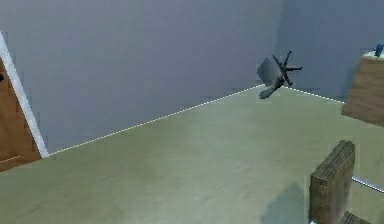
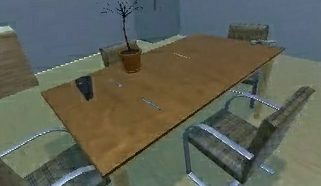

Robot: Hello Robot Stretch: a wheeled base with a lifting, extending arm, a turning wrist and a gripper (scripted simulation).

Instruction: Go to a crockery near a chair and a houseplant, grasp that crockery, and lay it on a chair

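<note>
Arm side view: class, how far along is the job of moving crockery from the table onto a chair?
Approach looks done: the table with the houseplant lies close by. In hand, probably: lining up on the small dark cup-like thing, which stands on the table. Left: grasping it and laying it on a chair.

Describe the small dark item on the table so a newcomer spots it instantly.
In the arm side view, find the long wooden table ringed by chairs. Near its far edge stands a potted houseplant; the small dark object sits left of the pot. Unlike the thin, pale, flat items nearby, it is dark and upright.
</note>
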